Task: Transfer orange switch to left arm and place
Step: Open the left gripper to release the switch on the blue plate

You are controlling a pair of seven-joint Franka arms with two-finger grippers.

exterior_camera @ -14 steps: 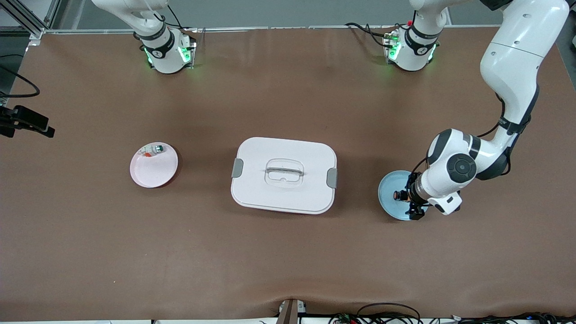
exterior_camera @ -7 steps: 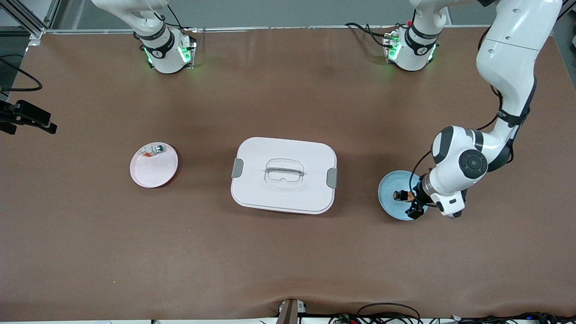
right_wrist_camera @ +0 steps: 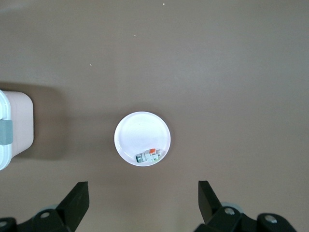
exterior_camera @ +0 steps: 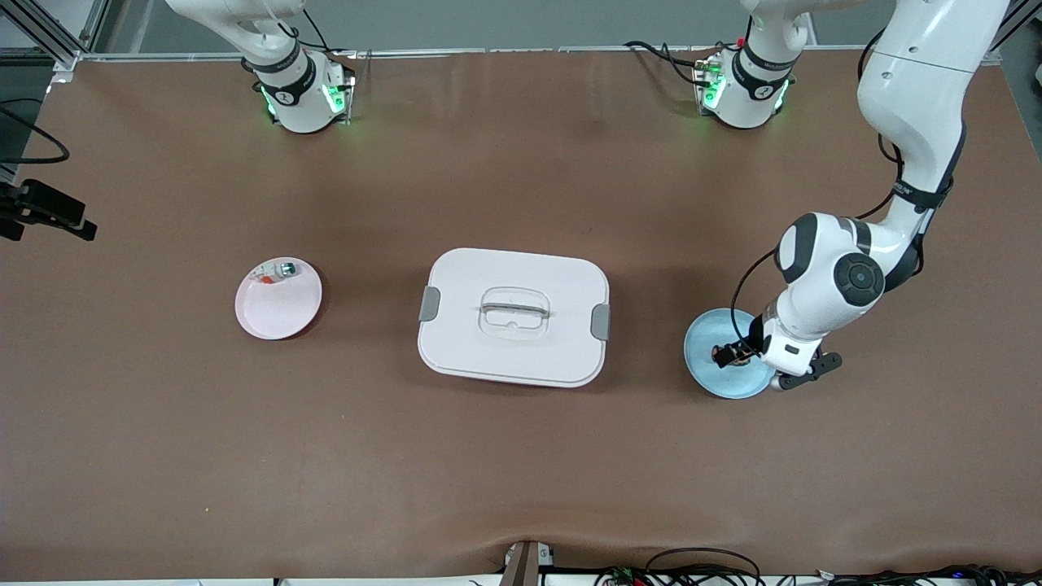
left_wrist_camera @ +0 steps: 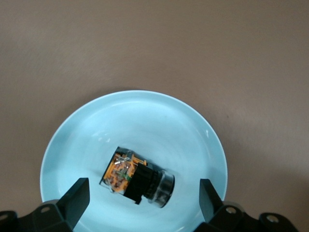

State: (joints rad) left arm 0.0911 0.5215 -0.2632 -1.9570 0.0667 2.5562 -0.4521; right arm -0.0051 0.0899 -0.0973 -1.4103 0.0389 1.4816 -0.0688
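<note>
The orange switch (exterior_camera: 723, 354) lies on its side on the blue plate (exterior_camera: 707, 373) at the left arm's end of the table. My left gripper (exterior_camera: 739, 355) is low over this plate, open, with one finger on each side of the switch (left_wrist_camera: 137, 179) and not touching it. In the left wrist view the plate's rim (left_wrist_camera: 145, 99) rings the switch, and the left gripper (left_wrist_camera: 143, 198) straddles it. The white box (exterior_camera: 513, 317) stands mid-table between the two plates. My right gripper (right_wrist_camera: 143, 198) is open and empty, high above the pink plate (right_wrist_camera: 140, 128); its fingers show at the left edge of the front view.
The pink plate (exterior_camera: 277, 313) at the right arm's end holds a small green-tipped silver piece with a white and red-orange bit (exterior_camera: 277, 271). The box's corner (right_wrist_camera: 14, 125) shows in the right wrist view. My black right gripper (exterior_camera: 49, 213) juts in at the left edge of the front view.
The left wrist has turned over the blue plate, so the gripper now straddles the switch. The switch has stayed on the plate.
</note>
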